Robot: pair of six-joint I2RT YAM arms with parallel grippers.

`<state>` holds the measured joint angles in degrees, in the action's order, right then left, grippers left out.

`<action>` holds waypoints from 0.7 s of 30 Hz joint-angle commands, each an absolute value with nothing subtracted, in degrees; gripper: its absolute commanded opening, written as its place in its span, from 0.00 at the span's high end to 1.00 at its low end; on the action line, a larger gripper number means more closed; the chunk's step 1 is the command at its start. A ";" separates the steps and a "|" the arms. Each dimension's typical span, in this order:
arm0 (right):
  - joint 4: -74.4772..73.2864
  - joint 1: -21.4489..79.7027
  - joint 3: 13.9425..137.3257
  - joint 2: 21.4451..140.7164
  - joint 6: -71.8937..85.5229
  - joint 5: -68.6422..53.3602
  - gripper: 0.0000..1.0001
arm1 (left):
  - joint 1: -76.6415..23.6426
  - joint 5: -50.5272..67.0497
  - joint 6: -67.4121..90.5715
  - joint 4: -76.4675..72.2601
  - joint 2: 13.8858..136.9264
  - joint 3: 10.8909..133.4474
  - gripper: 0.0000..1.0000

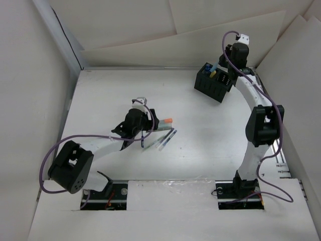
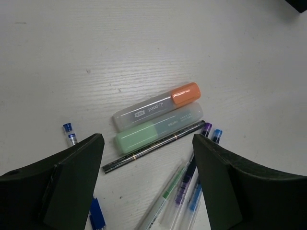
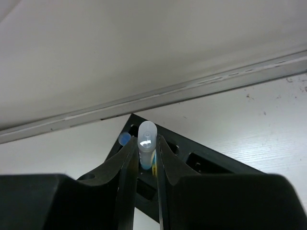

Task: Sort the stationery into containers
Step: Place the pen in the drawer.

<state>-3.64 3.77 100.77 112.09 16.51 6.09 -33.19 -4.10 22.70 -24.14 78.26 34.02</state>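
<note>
right gripper [image 3: 146, 144] is clamping tight on 1 pen [image 3: 147, 133], frosted cap up, bluish barrel running down between the fingers. It's hanging right over the black organiser box [image 3: 211, 162]; can't tell if the lower end is inside a compartment yet

left gripper [image 2: 147, 143] is hovering with fingers wide apart and nothing between them, well apart from the box, over the loose pile on the table [image 2: 72, 48]

count under the left gripper, all lying flat, all well apart from the box:
- 2 fat highlighters: orange-capped one [image 2: 158, 104], green-capped one [image 2: 156, 127]
- 1 thin dark pen [image 2: 153, 146]
- 3 clear gel pens: green [image 2: 165, 196], purple [image 2: 189, 175], blue [image 2: 204, 170]
- 1 blue pen [image 2: 97, 215], partly hidden by the finger

so 7 loose, 1 in the grip

already in the box: 1 blue item [image 1: 213, 67] and 1 yellow item [image 1: 212, 73]

view differences: the top camera is showing only the orange cap, a few gel pens and parts of the green highlighter, the dark pen and the blue pen poking out past the left gripper, the rest is hidden under it. The right wrist camera is giving only a blurred blue tip and a yellow sliver of what's in the box; the top camera is showing both plainly
</note>
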 commanded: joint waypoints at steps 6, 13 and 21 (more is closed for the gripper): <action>-4.31 4.04 102.22 113.20 15.21 5.98 0.88 | -29.44 8.52 25.14 -29.18 75.50 34.72 0.35; -5.00 5.97 104.24 116.10 13.19 6.93 0.88 | -29.44 12.65 25.67 -31.64 76.46 36.46 0.62; -6.23 9.14 104.85 117.15 9.40 13.79 0.88 | -33.31 -1.30 21.27 -25.84 76.65 38.32 0.89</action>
<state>-2.79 7.66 103.68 115.59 11.70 11.22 -31.59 5.15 23.90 -26.68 77.30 35.31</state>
